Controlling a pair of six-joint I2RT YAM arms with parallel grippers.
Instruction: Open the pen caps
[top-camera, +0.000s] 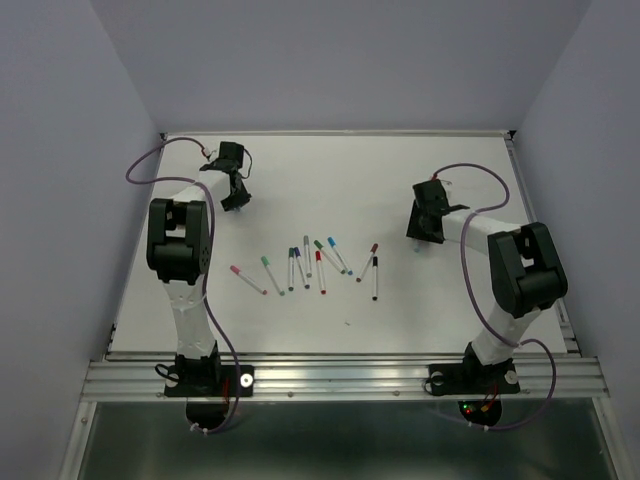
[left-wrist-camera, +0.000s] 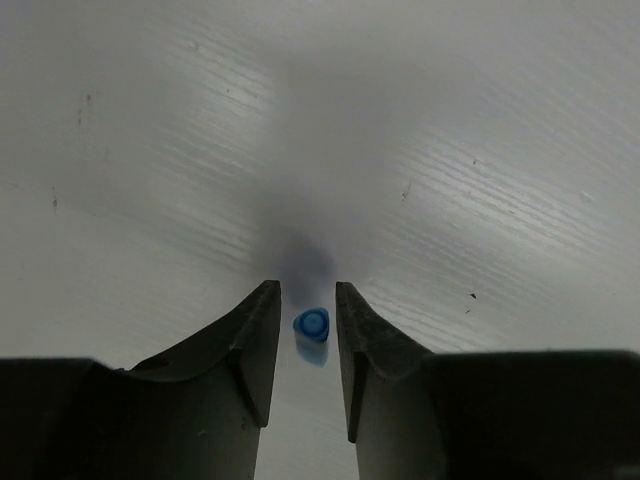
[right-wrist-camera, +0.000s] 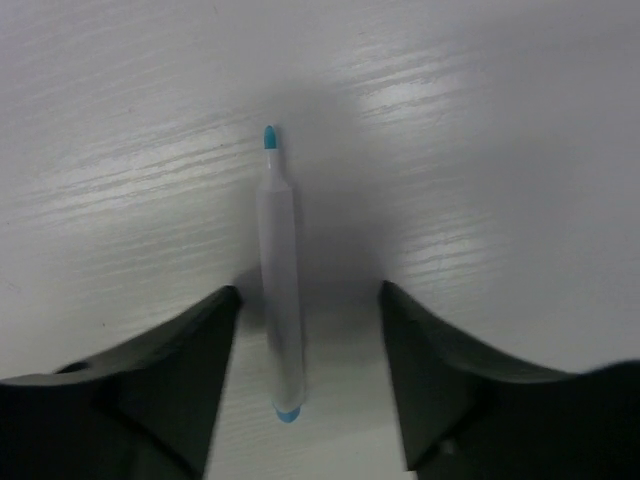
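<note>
Light-blue pen (right-wrist-camera: 277, 270), uncapped, flat on table (top-camera: 300, 180), right side. Long axis runs between right gripper (right-wrist-camera: 308, 290) fingers, tip pointing away from wrist. I read fingers spread wide, clear of barrel. Blue cap (left-wrist-camera: 312, 325), far left, seen end-on between left gripper (left-wrist-camera: 307, 287) fingers, slightly parted, not pinching. Other pens (top-camera: 310, 265) in row mid-table.

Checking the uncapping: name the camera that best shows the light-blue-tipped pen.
Right wrist view: the pen shows full length inside the open right pincer, light-blue tip bare. In the top view its light-blue end shows just below that pincer; the left wrist view shows only a blue cap.
</note>
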